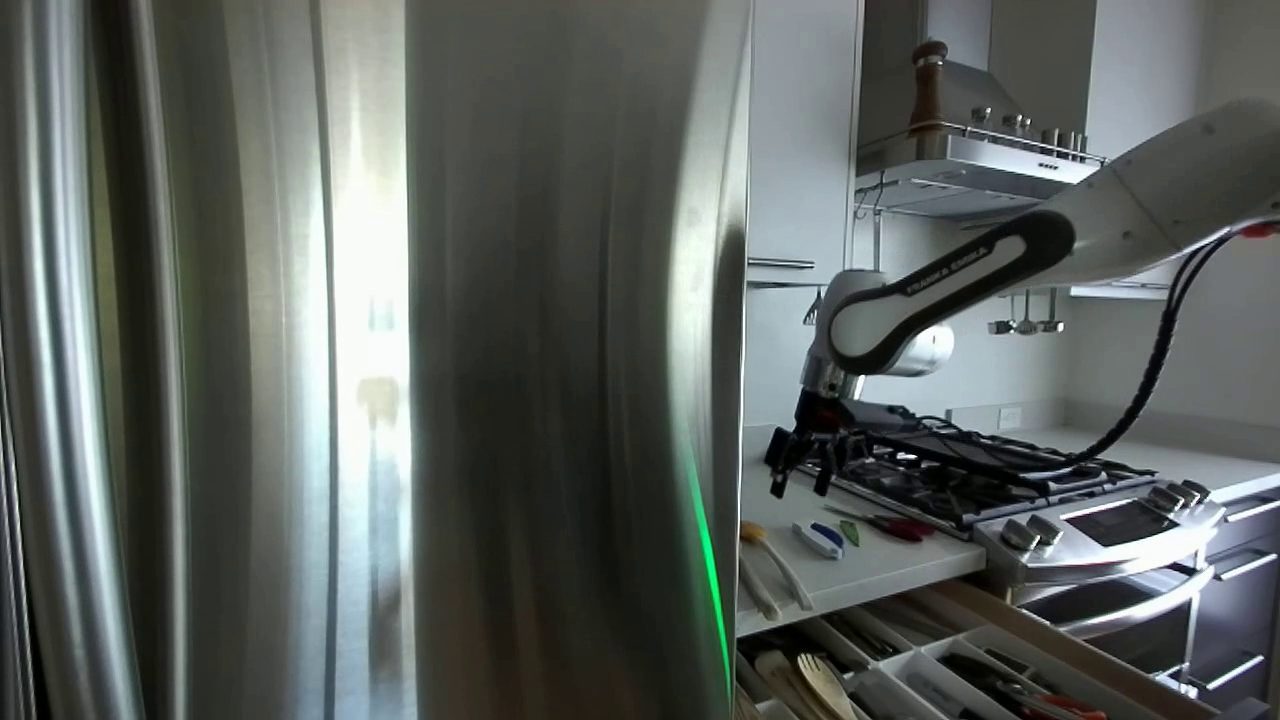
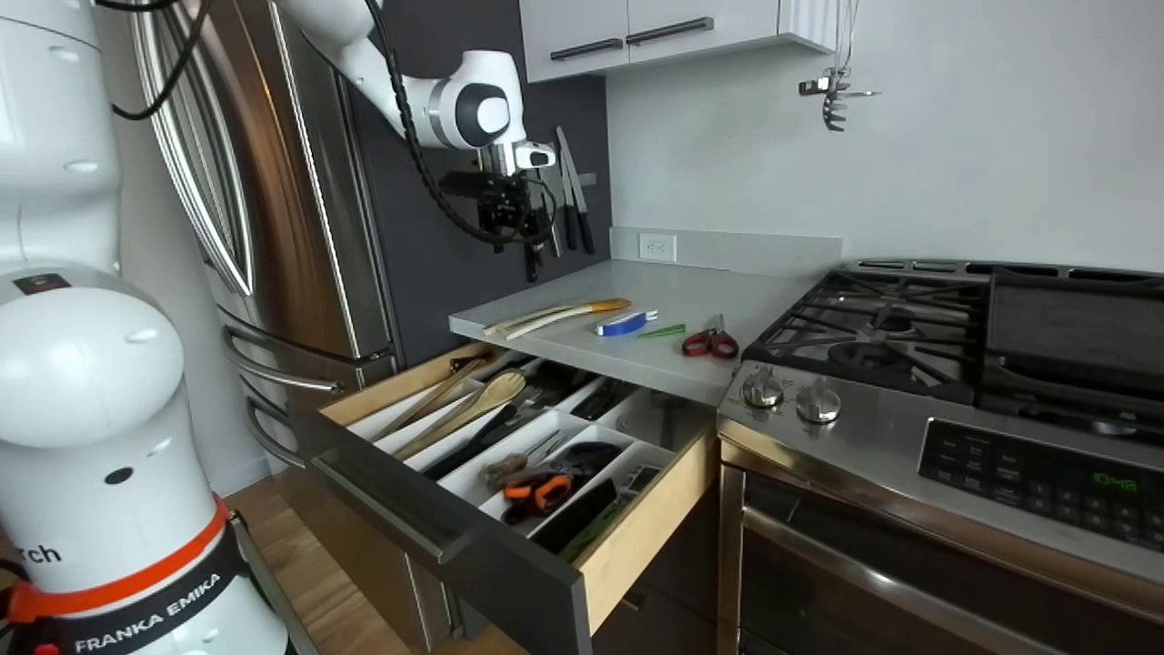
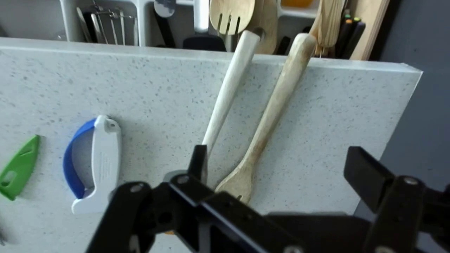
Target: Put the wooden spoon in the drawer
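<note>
The wooden spoon, pale with a slotted head, lies on the counter (image 3: 140,88) in the wrist view (image 3: 272,109); its handle end juts over the counter edge. A white-handled utensil (image 3: 228,91) lies beside it, its head mostly hidden behind a finger; an exterior view shows an orange head on it (image 2: 568,314). The drawer (image 2: 650,532) is pulled open below the counter and also shows in an exterior view (image 1: 1070,645). My gripper (image 3: 283,163) is open and empty above the counter, the spoon's head between and below its fingers; both exterior views show it raised (image 1: 800,487) (image 2: 516,255).
A blue-and-white tool (image 3: 107,165), a green sheath (image 3: 21,167) and red scissors (image 2: 711,344) lie on the counter. The drawer's white dividers hold several utensils, including a wooden spoon (image 2: 502,391). A stove (image 2: 873,337), a fridge (image 1: 560,300) and wall-hung knives (image 2: 573,200) stand close by.
</note>
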Robot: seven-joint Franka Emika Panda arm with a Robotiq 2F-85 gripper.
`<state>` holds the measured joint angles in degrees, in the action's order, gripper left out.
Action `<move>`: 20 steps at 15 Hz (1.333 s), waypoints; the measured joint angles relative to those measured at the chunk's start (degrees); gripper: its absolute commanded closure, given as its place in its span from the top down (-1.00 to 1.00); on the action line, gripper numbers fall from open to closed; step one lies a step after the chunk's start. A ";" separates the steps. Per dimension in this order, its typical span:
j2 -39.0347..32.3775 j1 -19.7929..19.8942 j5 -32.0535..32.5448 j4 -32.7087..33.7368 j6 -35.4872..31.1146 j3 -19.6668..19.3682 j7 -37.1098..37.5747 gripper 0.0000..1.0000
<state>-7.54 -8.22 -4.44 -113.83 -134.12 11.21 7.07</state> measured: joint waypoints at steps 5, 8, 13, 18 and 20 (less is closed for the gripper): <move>-7.69 -0.78 0.56 4.84 -1.85 0.00 -0.14 1.00; -7.61 -0.83 0.57 5.35 -1.85 0.00 -0.14 1.00; -8.71 -1.63 0.40 6.14 -1.50 -0.02 1.56 1.00; -14.33 -4.81 0.06 10.48 0.93 -0.09 10.16 1.00; -15.95 -5.56 -0.01 12.02 1.11 -0.36 13.25 1.00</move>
<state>-23.49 -13.78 -4.44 -101.81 -133.01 10.85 20.32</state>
